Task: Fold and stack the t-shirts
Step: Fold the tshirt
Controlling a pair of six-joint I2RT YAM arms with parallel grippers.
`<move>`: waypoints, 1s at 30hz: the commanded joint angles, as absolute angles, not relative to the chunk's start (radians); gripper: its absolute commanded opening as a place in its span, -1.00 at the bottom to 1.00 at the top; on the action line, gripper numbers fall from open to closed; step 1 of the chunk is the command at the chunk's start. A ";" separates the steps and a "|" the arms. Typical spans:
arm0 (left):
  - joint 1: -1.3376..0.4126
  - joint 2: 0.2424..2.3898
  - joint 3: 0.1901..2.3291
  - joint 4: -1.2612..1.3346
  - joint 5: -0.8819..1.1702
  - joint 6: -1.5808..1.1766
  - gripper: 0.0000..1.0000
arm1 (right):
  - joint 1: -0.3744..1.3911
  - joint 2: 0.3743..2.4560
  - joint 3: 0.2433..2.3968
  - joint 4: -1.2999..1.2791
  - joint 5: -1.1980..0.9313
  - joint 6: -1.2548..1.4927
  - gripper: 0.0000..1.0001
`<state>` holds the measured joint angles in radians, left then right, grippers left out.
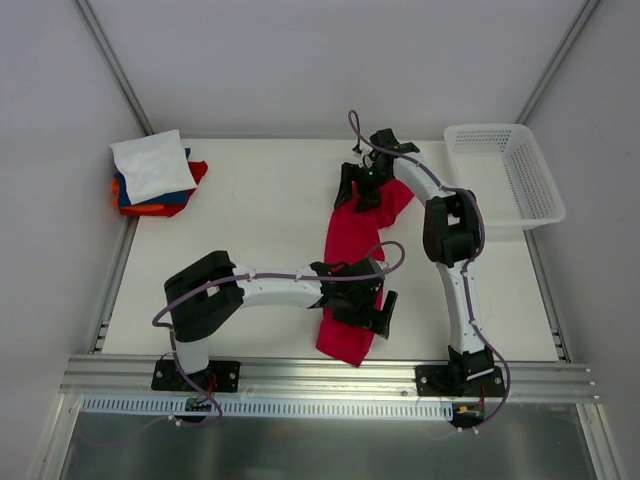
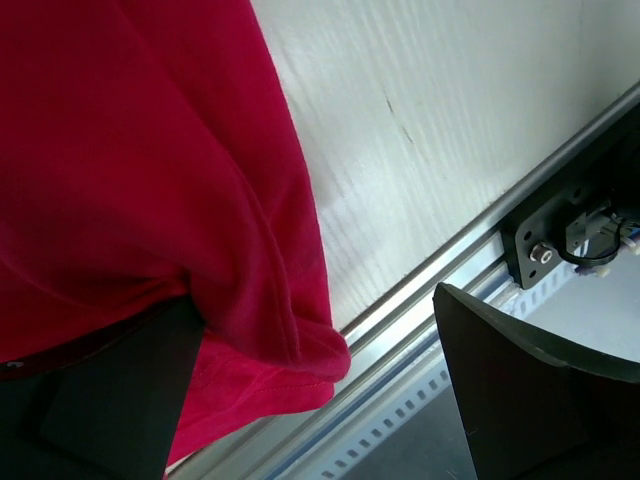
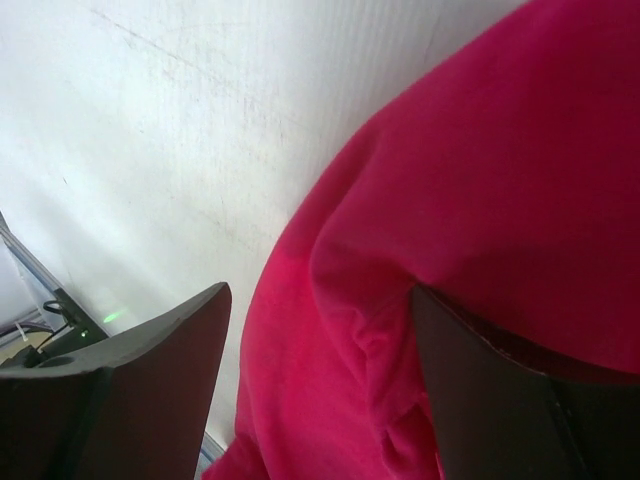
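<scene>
Fold step, I judge: large crimson-red cloth t-shirt (image 1: 352, 245) lies bunched lengthwise, far to near, right of centre; my left pincer (image 1: 368, 305) and right pincer (image 1: 361, 190) straddle its ends released, so next both must clench.

free: table (image 1: 270, 220) between folded stack (image 1: 155, 175) and red shirt (image 1: 355, 240) | blocked: basket (image 1: 505, 175) far right corner

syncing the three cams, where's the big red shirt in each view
Top external: the red shirt lies as a long strip, far to near, slightly right of centre.
Left wrist: it fills the left side.
Right wrist: it fills the right side.
Shared landmark: the white table beside the shirt.
</scene>
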<state>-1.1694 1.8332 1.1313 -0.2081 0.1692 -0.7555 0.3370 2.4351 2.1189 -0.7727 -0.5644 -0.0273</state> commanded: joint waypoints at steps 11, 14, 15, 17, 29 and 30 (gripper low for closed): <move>-1.282 2.031 1.235 -0.295 0.356 -0.807 0.98 | 0.354 2.494 2.247 -0.790 -0.663 -0.044 0.54; -1.284 2.039 1.247 -0.295 0.354 -0.802 0.98 | 0.364 2.500 2.250 -0.787 -0.678 -0.049 0.54; -1.284 2.037 1.249 -0.298 0.350 -0.802 0.98 | 0.362 2.503 2.252 -0.787 -0.680 -0.051 0.54; -1.284 2.031 1.246 -0.298 0.339 -0.802 0.98 | 0.362 2.505 2.253 -0.785 -0.681 -0.051 0.54; -1.226 1.806 1.178 -0.342 0.112 -0.772 0.98 | 0.345 2.335 2.165 -0.801 -0.588 -0.097 0.56; -1.218 1.786 1.175 -0.344 0.094 -0.766 0.98 | 0.342 2.320 2.157 -0.805 -0.575 -0.104 0.56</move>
<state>-1.2495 1.8835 1.2068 -0.2356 0.2398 -0.7994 0.3546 2.4672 2.1708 -0.7811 -0.6174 -0.0586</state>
